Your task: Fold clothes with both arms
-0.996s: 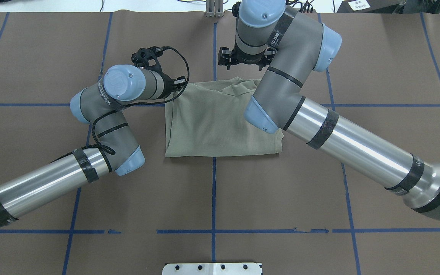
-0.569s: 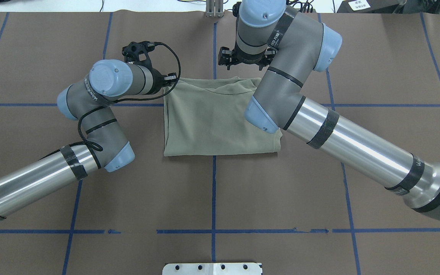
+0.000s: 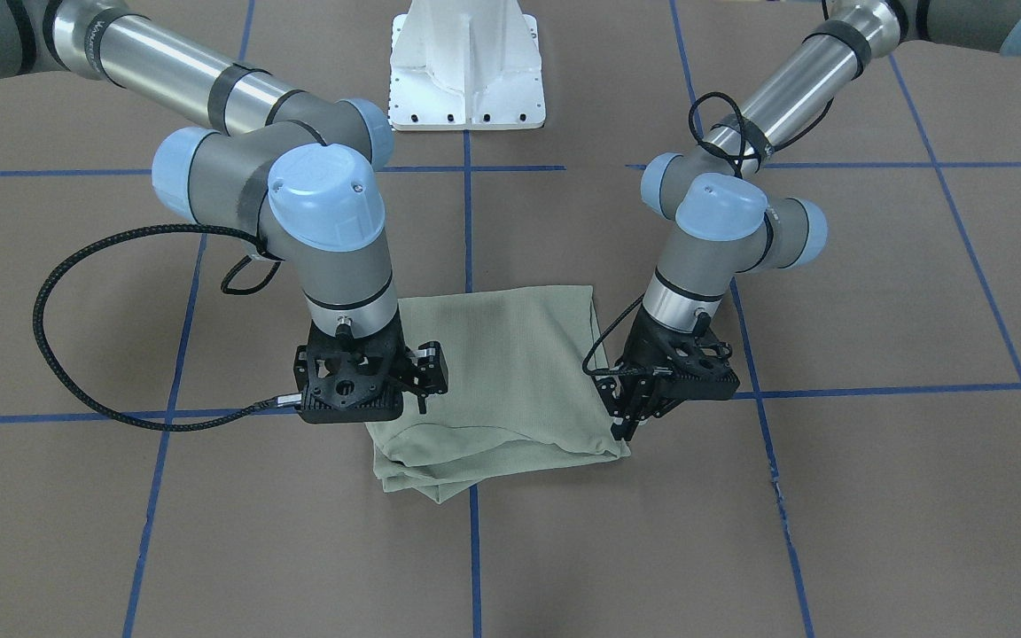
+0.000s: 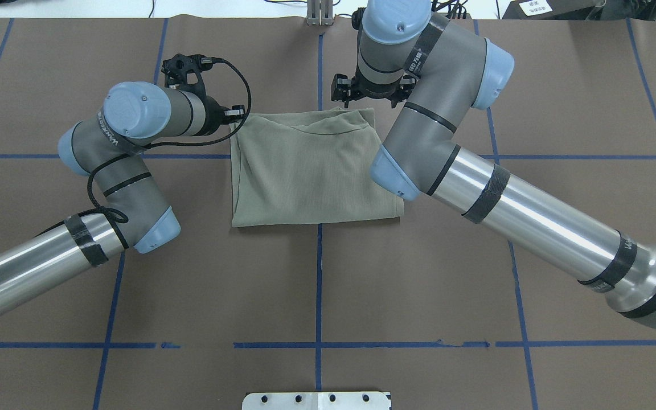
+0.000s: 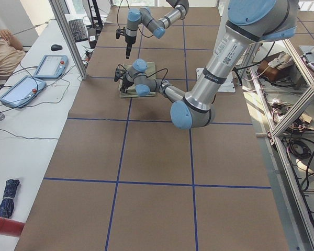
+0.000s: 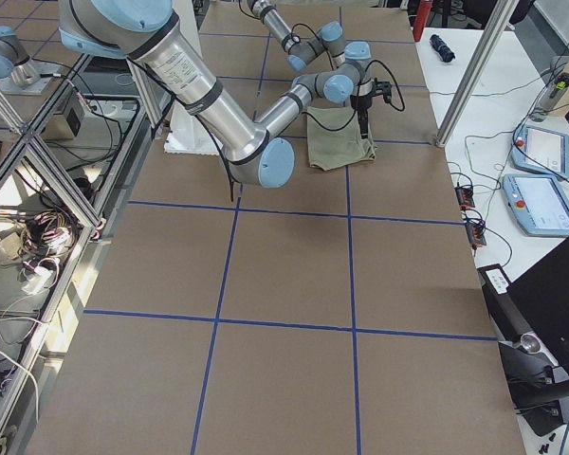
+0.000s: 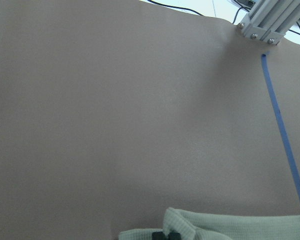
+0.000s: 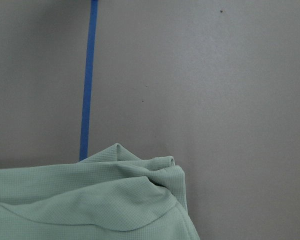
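Left pincer [image 3: 630, 420] clenched on one far corner of sage-green shirt [image 3: 502, 363] (folded flat), right pincer [image 3: 367, 406] released over the other.

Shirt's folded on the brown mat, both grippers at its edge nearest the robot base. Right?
Wrong edge. The shirt is folded on the brown mat, but the left gripper and the right gripper are at its edge farthest from the white base. The exterior front-facing view shows it.
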Available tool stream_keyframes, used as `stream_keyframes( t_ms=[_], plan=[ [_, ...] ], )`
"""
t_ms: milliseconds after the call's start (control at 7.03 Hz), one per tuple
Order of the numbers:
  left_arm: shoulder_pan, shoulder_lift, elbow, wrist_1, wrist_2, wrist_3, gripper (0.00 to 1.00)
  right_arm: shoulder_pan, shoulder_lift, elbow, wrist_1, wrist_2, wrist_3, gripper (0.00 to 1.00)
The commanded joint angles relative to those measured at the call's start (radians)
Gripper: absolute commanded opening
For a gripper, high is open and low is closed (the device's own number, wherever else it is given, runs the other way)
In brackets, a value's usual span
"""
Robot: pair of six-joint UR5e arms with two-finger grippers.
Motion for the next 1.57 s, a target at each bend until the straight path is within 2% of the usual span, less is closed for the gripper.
stream_keyframes(
  t_ms=[0, 142, 285, 427, 569, 711, 854, 996, 1138, 1281, 1423],
  plan=[
    [-0.07, 0.117, -0.257, 0.211, -0.105, 0.246, 1.0, 0.072, -0.109, 0.101, -0.009, 0.113, -0.112, 1.0],
    [-0.098, 0.215, -0.436, 0.347, -0.129, 0.37, 1.0, 0.13, -0.249, 0.234, -0.023, 0.156, -0.199, 1.0],
    [-0.155, 0.301, -0.575, 0.458, -0.186, 0.488, 1.0, 0.223, -0.337, 0.344, -0.132, 0.214, -0.363, 1.0],
    [-0.231, 0.376, -0.635, 0.496, -0.281, 0.57, 1.0, 0.325, -0.423, 0.435, -0.27, 0.248, -0.565, 1.0],
    [-0.329, 0.454, -0.653, 0.499, -0.351, 0.746, 1.0, 0.44, -0.503, 0.46, -0.356, 0.288, -0.783, 1.0],
    [-0.465, 0.536, -0.647, 0.501, -0.434, 0.96, 1.0, 0.553, -0.622, 0.46, -0.36, 0.345, -0.976, 1.0],
    [-0.594, 0.632, -0.635, 0.501, -0.529, 1.081, 1.0, 0.632, -0.76, 0.464, -0.354, 0.353, -1.162, 1.0],
    [-0.661, 0.752, -0.637, 0.496, -0.607, 1.082, 1.0, 0.681, -0.888, 0.459, -0.344, 0.348, -1.244, 1.0],
    [-0.684, 0.791, -0.572, 0.496, -0.616, 1.083, 1.0, 0.727, -0.96, 0.456, -0.344, 0.357, -1.245, 1.0],
    [-0.741, 0.794, -0.499, 0.479, -0.619, 1.097, 1.0, 0.744, -1.031, 0.463, -0.34, 0.408, -1.251, 1.0],
    [-0.771, 0.805, -0.493, 0.488, -0.624, 1.111, 1.0, 0.793, -1.068, 0.471, -0.303, 0.413, -1.251, 1.0]
  ],
)
